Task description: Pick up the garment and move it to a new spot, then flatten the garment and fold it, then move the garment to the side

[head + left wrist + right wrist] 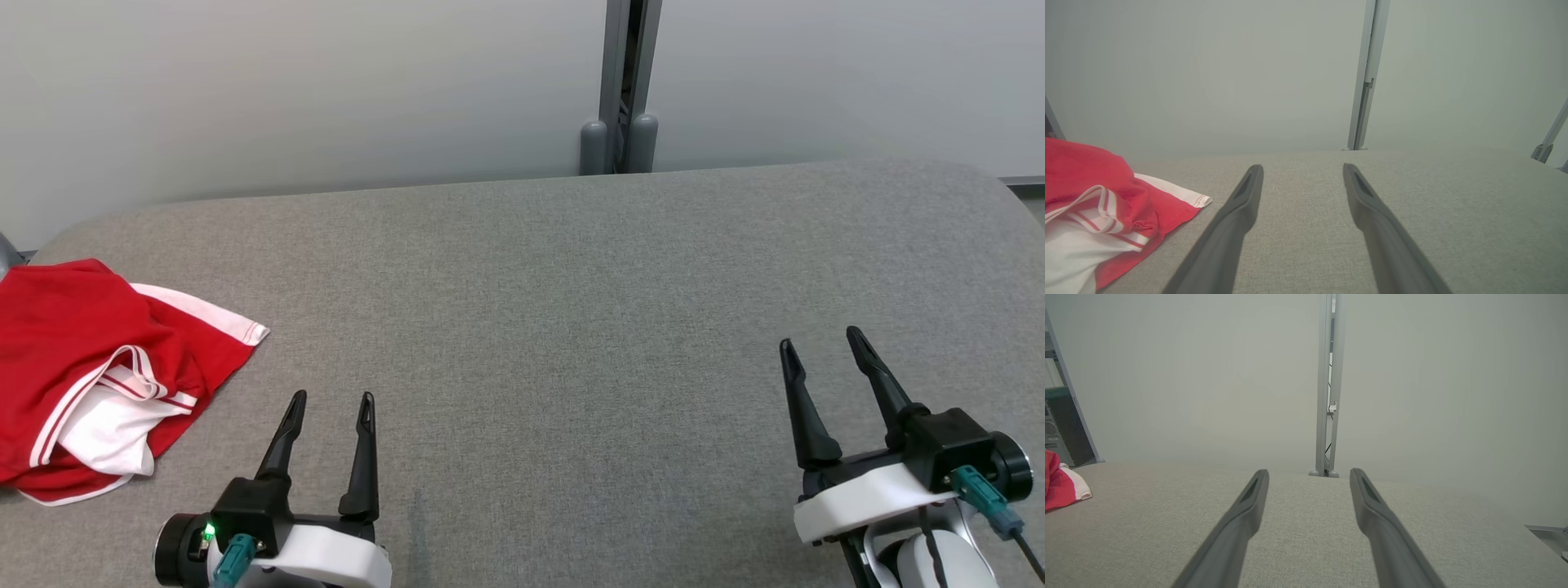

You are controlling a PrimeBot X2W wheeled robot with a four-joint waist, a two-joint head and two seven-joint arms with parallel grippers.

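The garment (90, 367), red with white trim, lies crumpled at the left edge of the grey fabric-covered bench (555, 327). The left end effector (334, 398) is positioned near the garment without touching it, fingers spread wide and empty. The right end effector (820, 336) is well apart at the right side of the bench, likewise spread wide and empty.

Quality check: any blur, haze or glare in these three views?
Head view: sharp, evenly lit, no glare, the red garment crisp. Left wrist view: milky haze, low contrast, the left hand soft-edged up close. Right wrist view: same haze, the right hand blurred near the bottom edge.
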